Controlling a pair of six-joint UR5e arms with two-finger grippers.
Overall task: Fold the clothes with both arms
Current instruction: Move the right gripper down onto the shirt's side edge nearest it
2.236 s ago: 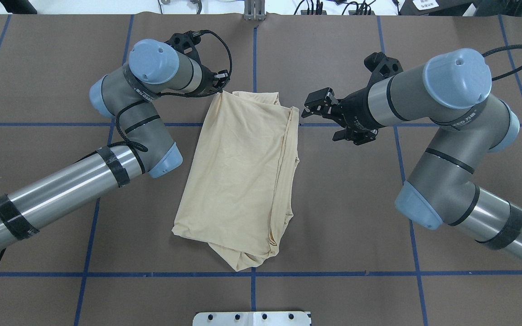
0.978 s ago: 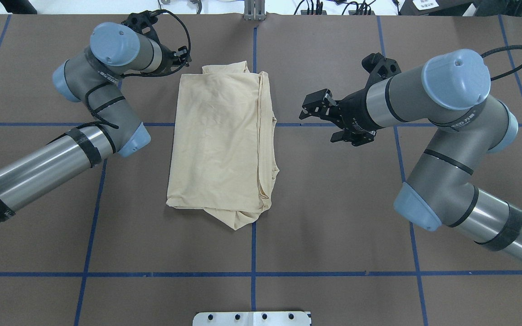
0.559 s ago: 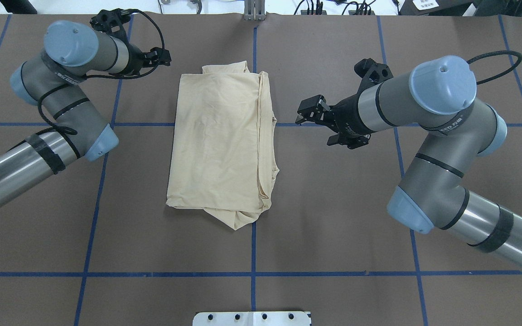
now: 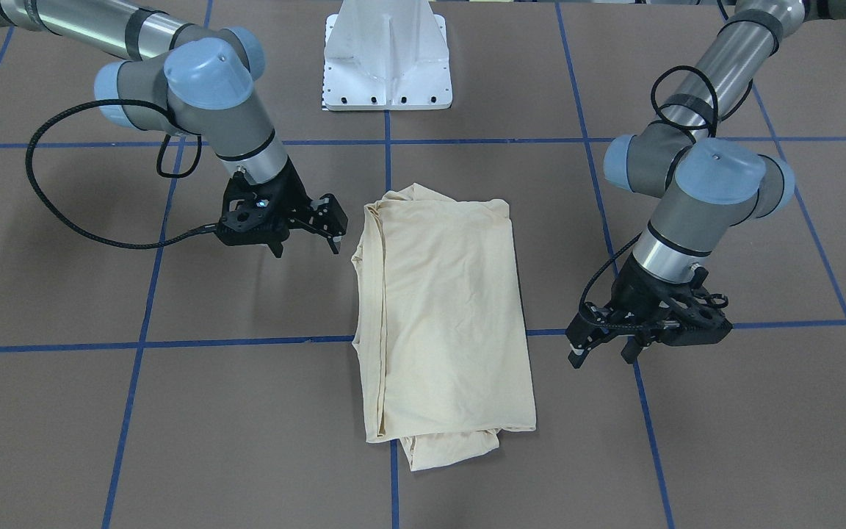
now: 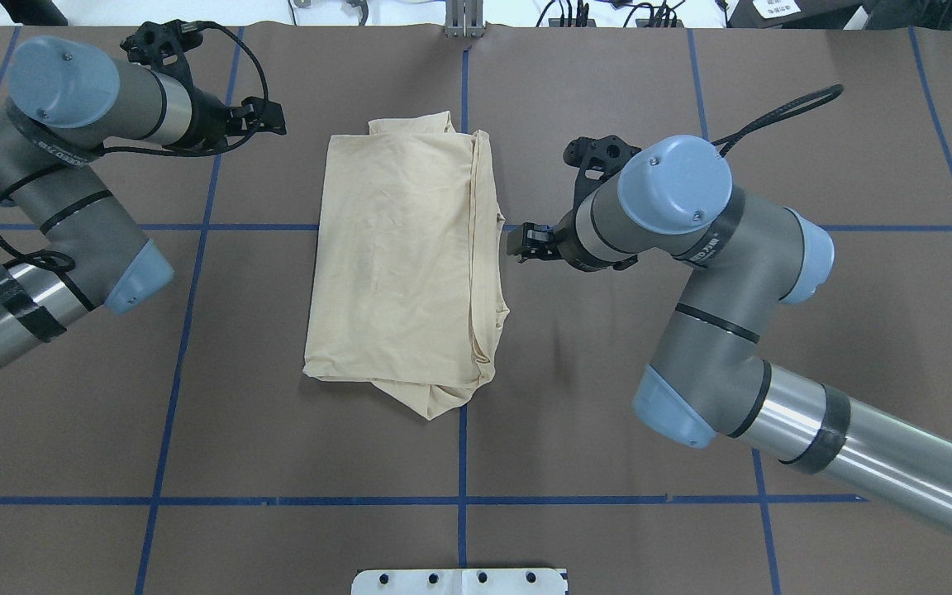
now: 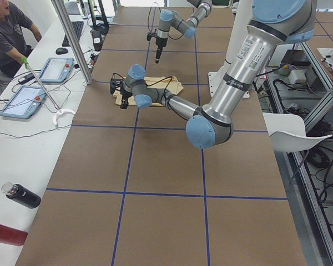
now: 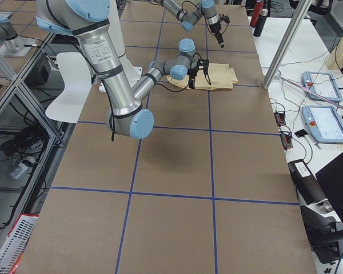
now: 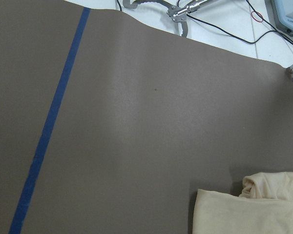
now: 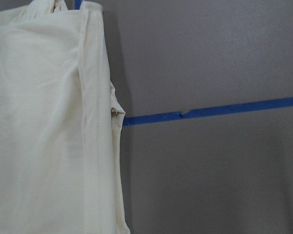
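The cream-yellow shirt [image 5: 404, 263] lies folded into a long rectangle at mid-table, plain side up; a bunched bit pokes out at its near end [image 4: 452, 445]. My left gripper [image 5: 276, 118] hovers open and holds nothing, a short way to the left of the shirt's far corner; the front view shows it too [image 4: 601, 354]. The left wrist view catches only that corner [image 8: 249, 212]. My right gripper [image 5: 516, 245] is open beside the shirt's right edge, just clear of the cloth [image 4: 305, 246]. That hemmed edge fills the left of the right wrist view [image 9: 95, 126].
Brown table covering carries a grid of blue tape lines [image 5: 461, 83]. The white pedestal base [image 4: 386, 59] stands at the robot's side. Beyond the far edge are cables and tablets [image 6: 28, 100], and a person [image 6: 5, 33] sits there. Bottles [image 6: 19, 195] lie on the side bench.
The left gripper dragged the shirt's far corner leftward and straightened it, let go, then drew back to the left. The right gripper swung in towards the shirt's right edge.
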